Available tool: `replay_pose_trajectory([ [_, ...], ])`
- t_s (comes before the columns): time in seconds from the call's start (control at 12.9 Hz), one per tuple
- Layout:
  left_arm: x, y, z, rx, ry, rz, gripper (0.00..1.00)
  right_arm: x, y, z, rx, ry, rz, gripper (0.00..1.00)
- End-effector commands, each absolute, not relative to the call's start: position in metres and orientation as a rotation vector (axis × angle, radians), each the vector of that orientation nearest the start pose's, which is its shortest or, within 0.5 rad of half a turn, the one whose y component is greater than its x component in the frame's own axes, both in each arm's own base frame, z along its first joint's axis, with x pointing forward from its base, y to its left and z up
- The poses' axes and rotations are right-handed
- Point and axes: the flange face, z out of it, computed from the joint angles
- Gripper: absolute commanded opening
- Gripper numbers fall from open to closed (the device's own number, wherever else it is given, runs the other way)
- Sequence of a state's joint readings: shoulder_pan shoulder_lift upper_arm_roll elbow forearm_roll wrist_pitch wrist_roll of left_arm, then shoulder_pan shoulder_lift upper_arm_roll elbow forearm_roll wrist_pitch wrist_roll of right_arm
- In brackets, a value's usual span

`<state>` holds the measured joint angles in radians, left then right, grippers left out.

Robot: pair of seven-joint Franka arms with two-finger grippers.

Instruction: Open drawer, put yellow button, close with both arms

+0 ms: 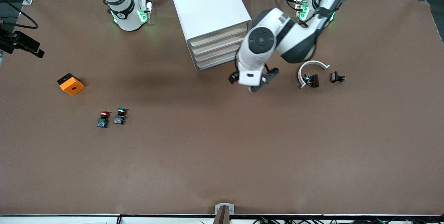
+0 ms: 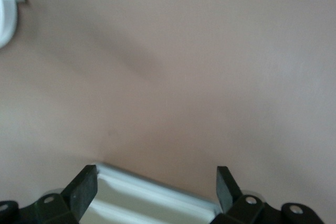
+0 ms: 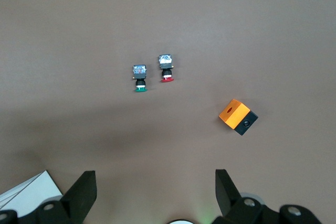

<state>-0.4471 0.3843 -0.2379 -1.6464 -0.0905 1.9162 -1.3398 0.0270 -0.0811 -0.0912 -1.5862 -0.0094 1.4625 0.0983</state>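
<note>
High front camera faces the bases at 12 o'clock; the right wrist view looks down from well above, sharing the orange square block (image 1: 71,84) (image 3: 237,116); the left wrist view hangs close, just in front of the boxy white cabinet (image 1: 211,19) (image 2: 152,200).

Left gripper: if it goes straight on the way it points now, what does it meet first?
Probably the bare table: the open left gripper points down just in front of the cabinet, with nothing else in line.

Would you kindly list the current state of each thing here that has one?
Drawer: shut, flush with the three below.
Left gripper: jaws open, empty, in front of the cabinet.
Right gripper: jaws open, empty, arm waiting.
Red-capped button: lying on the table.
Green-capped button: lying beside it.
</note>
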Motion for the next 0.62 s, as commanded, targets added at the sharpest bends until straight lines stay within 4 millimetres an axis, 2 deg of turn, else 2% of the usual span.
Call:
replay_pose_trajectory([
  [0.0,0.554,-0.344,0.421,-2.938,-1.114,0.244,1.00,0.517,-0.028,0.652,-3.140,0.221,0.104,1.00],
  [0.15,0.580,-0.294,0.446,-2.922,-1.176,0.129,1.00,0.517,-0.027,0.657,-3.141,0.231,0.087,1.00],
  [0.31,0.601,-0.236,0.476,-2.891,-1.293,0.036,1.00,0.517,-0.036,0.659,-3.141,0.261,0.070,1.00],
  [0.46,0.614,-0.184,0.507,-2.912,-1.316,-0.037,1.00,0.518,-0.040,0.660,-3.137,0.272,0.066,1.00],
  [0.54,0.614,-0.160,0.522,-2.914,-1.303,-0.052,1.00,0.518,-0.039,0.661,-3.151,0.268,0.056,1.00],
])
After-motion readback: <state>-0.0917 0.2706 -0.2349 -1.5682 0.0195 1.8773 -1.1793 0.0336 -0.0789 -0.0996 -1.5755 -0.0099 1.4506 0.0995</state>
